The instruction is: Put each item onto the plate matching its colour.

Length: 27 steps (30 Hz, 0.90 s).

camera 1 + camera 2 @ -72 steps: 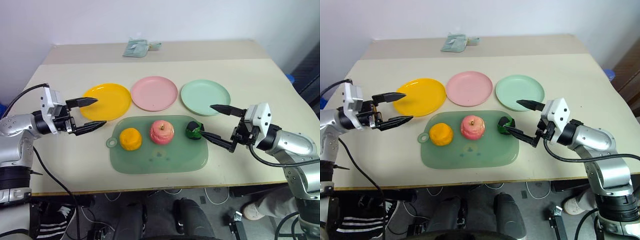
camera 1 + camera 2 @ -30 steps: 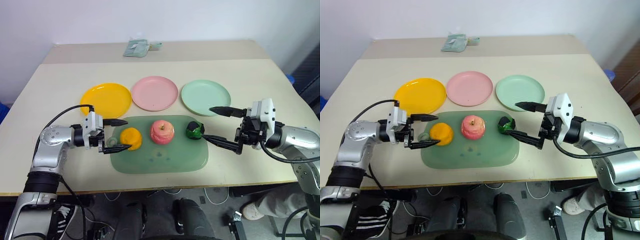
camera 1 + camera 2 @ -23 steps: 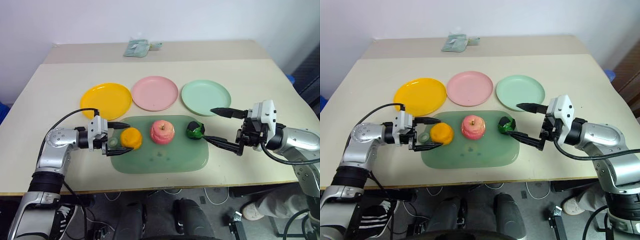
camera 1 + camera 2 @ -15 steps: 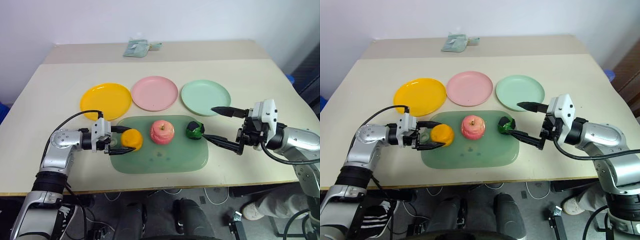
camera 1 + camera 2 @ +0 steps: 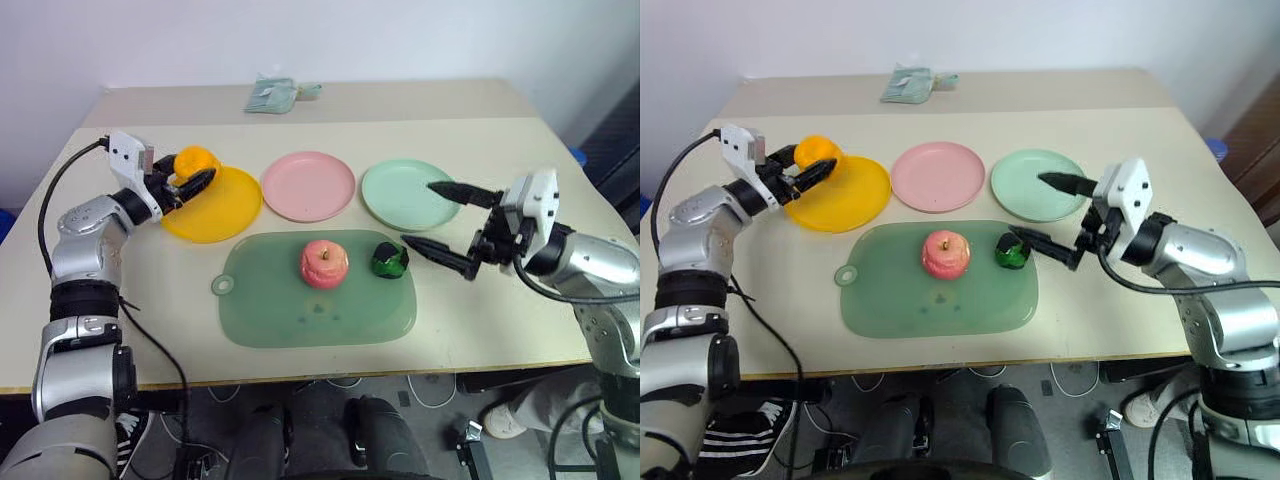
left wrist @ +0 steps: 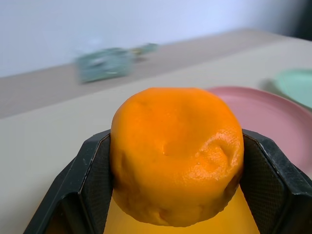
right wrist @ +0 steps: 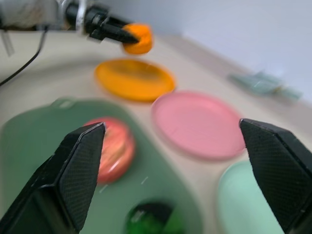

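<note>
While the worktop (image 5: 500, 120) is carrying the green mat (image 5: 318, 305) with the apple (image 5: 325, 263) and small green fruit (image 5: 389, 260) lying on it, the left gripper (image 5: 190, 180) is clamping the orange fruit (image 5: 193, 161) over the yellow plate's (image 5: 215, 210) far-left rim. Carrying it toward the plate's middle and lowering before letting go should be keeping it from rolling off. The right gripper (image 5: 440, 218) is hovering wide open and empty just beside the green fruit.

A pale beige table (image 5: 560, 150) spans the frame — a green rounded mat (image 5: 300, 315) lies at lower centre, a crumpled teal cloth (image 5: 272, 94) at upper centre.
</note>
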Motion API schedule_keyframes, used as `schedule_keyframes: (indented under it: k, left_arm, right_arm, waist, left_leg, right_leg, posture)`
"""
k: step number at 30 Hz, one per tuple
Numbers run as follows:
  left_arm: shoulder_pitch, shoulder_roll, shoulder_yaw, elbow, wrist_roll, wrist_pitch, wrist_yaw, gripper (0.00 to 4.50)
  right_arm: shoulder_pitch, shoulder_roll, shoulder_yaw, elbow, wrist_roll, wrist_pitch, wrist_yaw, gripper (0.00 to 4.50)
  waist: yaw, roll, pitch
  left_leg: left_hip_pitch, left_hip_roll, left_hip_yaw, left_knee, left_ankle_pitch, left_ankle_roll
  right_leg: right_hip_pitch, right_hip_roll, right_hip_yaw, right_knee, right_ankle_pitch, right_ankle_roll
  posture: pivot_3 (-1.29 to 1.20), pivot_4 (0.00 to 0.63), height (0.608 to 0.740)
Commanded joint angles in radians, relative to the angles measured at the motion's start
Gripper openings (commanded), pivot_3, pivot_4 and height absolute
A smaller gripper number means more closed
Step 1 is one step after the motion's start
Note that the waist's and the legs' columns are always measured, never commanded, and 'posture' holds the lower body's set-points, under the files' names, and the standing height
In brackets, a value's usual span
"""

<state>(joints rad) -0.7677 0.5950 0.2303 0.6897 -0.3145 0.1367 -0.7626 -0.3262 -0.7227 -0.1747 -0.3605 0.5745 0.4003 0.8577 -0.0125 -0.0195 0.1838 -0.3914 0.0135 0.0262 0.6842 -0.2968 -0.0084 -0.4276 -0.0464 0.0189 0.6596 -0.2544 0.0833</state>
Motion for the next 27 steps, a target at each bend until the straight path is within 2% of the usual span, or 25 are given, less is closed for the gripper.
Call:
schedule_keyframes:
  k: [1,5,11,14,18,21,24,27]
  left_arm:
    - [-0.032,-0.014,0.023,0.041,0.006,-0.039,0.044,2.96]
    - [-0.056,-0.045,0.006,0.089,0.037,-0.067,0.108,2.96]
    - [-0.063,-0.062,-0.025,0.144,0.082,-0.119,0.105,2.96]
    - [-0.068,-0.078,-0.019,0.151,0.069,-0.098,0.089,4.40]
    - [-0.062,-0.085,-0.038,0.129,0.091,-0.115,0.075,4.46]
    - [-0.047,-0.086,-0.032,0.014,0.017,-0.060,-0.049,4.46]
    - [0.023,-0.081,-0.047,-0.277,-0.175,0.140,-0.270,4.46]
    - [0.105,-0.047,-0.091,-0.521,-0.327,0.351,-0.400,4.46]
  right_arm:
    - [-0.018,0.011,0.009,-0.004,-0.004,0.008,-0.021,4.50]
    - [-0.033,0.028,0.026,-0.003,-0.031,0.009,-0.062,4.50]
    - [-0.049,0.027,0.007,0.008,-0.036,0.021,-0.084,4.50]
    - [-0.037,0.020,0.001,0.012,-0.050,0.010,-0.080,4.50]
    - [-0.042,0.019,-0.005,0.018,-0.053,0.009,-0.081,4.50]
    - [-0.043,0.019,-0.010,0.014,-0.049,0.012,-0.080,4.50]
    - [-0.040,0.017,-0.014,0.017,-0.048,0.010,-0.073,4.50]
    - [-0.043,0.018,-0.014,0.025,-0.048,0.007,-0.065,4.50]
  waist:
    - [0.004,-0.001,0.000]
    - [0.006,-0.001,0.001]
    - [0.001,-0.001,0.000]
    - [0.002,-0.001,0.000]
    - [0.002,-0.001,0.000]
    - [0.002,-0.001,0.000]
    - [0.001,-0.001,0.000]
    - [-0.001,-0.001,0.000]
  left_leg:
    - [0.000,0.000,0.000,0.000,0.000,0.000]
    - [-0.002,-0.001,-0.001,0.000,0.000,0.000]
    - [-0.002,-0.001,0.000,0.000,0.000,0.000]
    - [-0.002,-0.001,0.000,-0.001,0.000,0.000]
    - [-0.002,-0.001,0.000,-0.001,0.000,0.000]
    - [-0.002,-0.001,0.000,-0.001,0.000,0.000]
    - [-0.003,-0.001,0.000,-0.001,0.000,0.000]
    - [-0.003,0.000,0.000,-0.001,0.000,0.000]
  right_leg:
    - [0.000,0.000,0.000,0.000,0.000,0.000]
    - [0.000,-0.001,-0.001,-0.002,0.001,0.001]
    - [0.000,-0.001,-0.001,-0.005,0.004,0.001]
    - [0.000,-0.001,-0.001,-0.005,0.004,0.001]
    - [0.000,-0.001,-0.001,-0.005,0.004,0.001]
    - [0.000,-0.001,-0.001,-0.005,0.004,0.001]
    - [0.000,-0.001,-0.001,-0.005,0.004,0.001]
    - [0.000,-0.001,0.000,-0.006,0.004,0.001]
  posture:
    - [0.00,0.150,0.734]
    - [0.00,0.150,0.734]
    - [0.00,0.150,0.734]
    - [0.00,0.150,0.734]
    - [0.00,0.150,0.734]
    - [0.00,0.150,0.734]
    - [0.00,0.150,0.734]
    - [0.00,0.150,0.734]
